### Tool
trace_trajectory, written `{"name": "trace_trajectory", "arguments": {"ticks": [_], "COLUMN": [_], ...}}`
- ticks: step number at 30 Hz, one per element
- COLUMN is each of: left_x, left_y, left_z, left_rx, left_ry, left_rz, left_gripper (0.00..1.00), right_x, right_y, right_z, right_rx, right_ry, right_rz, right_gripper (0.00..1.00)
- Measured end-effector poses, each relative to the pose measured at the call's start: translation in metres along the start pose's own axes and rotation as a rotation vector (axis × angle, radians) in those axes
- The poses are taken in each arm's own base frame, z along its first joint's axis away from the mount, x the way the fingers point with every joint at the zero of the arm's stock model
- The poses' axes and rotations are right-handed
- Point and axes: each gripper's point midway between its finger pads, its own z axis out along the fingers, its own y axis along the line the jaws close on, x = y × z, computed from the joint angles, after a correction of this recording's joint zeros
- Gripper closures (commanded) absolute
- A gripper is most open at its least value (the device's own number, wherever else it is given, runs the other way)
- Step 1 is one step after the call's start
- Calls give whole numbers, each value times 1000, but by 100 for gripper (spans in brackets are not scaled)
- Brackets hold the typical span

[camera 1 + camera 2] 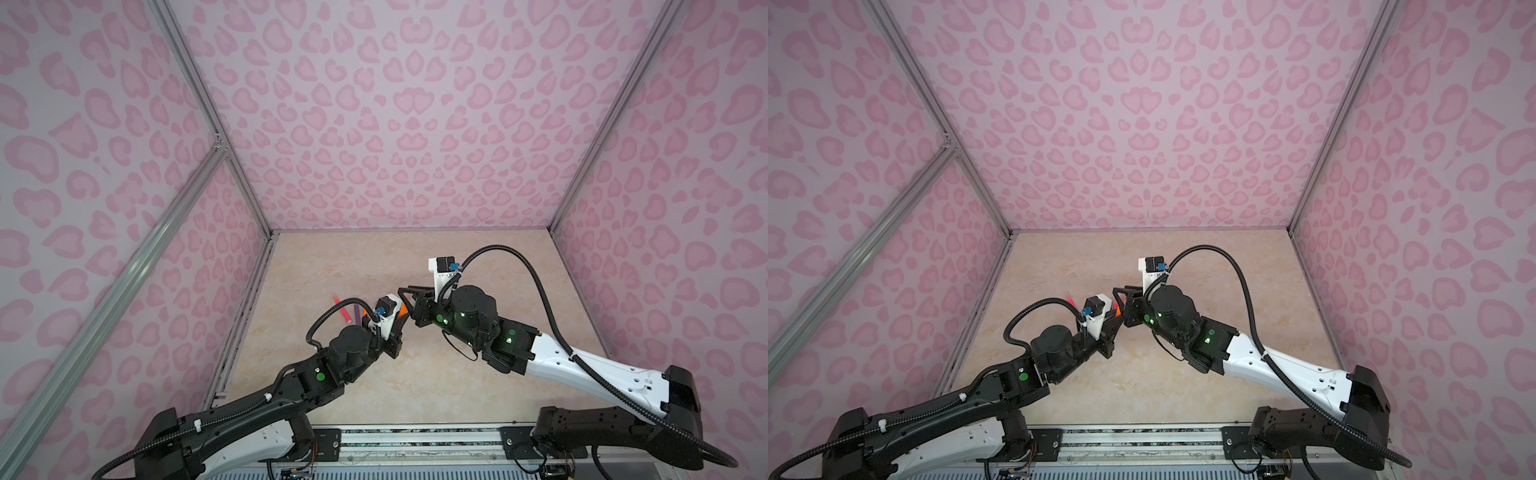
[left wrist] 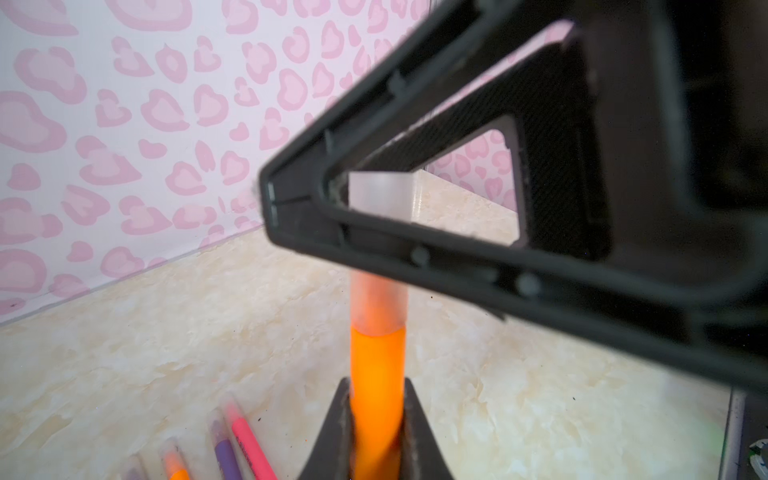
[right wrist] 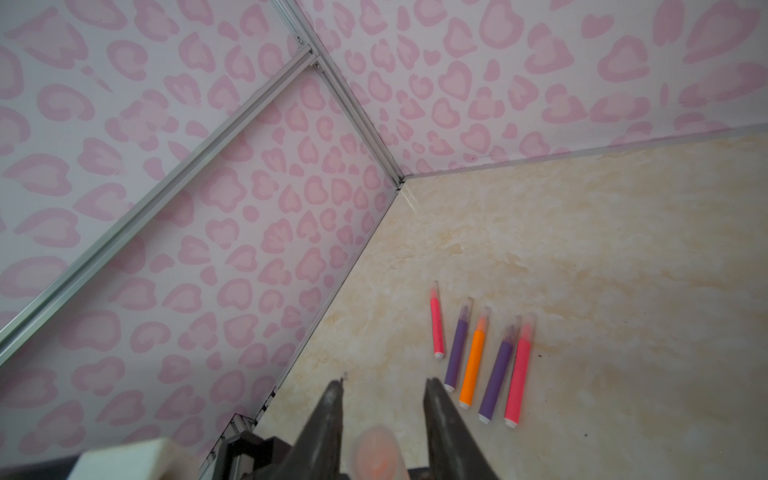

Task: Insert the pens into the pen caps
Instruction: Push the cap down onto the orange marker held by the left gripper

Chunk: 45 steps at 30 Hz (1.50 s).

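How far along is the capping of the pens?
Done, it seems: five pens lie in a row on the table, their tips under clear caps. In hand: the left gripper is shut on the sixth, an orange pen, whose cap already covers the tip, between the right gripper's open jaws. Left: probably seating that cap fully and laying the pen down.

Five pens (image 3: 475, 357) lie side by side on the surface (image 3: 623, 249), left of its middle, well clear of the left wall (image 3: 208, 208). Just right of them the left gripper (image 2: 377, 384) holds a sixth pen (image 2: 376, 361) — its cap (image 2: 377, 299) between the jaws of the right gripper (image 3: 384, 382), seemingly untouched.
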Motion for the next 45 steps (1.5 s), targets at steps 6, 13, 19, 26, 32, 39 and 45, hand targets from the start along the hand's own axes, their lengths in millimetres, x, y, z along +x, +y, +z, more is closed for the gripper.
{"name": "trace_trajectory", "arguments": {"ticks": [6,13,19,26,32,39,45], "left_x": [2,8,9,-2,-17,-23,-16], "left_y": [2,0,-6,-19,-25,-14,-5], "left_z": [1,2,1,-6,-11,-11,-5], "left_rx": [-17,10,123,308,351,247,136], "left_ry": [20,52,86,120,120,132,165], "left_rz": [10,-13,-93,-222,-243,-157,-60], "left_gripper": [96,96,96,96,96,96,96], "right_x": [3,10,14,9,-1,-5,1], "right_y": [-2,-5,-4,5,15,15,9], "right_z": [2,-2,-4,-10,-19,-23,-21], "right_rx": [32,44,-3,-106,-167,-3,124], "right_ry": [-1,-15,-46,-90,-117,-141,-160], "right_rz": [-52,-66,-72,-74,-69,-71,-85], "right_gripper": [99,100,100,100,100,100,100]}}
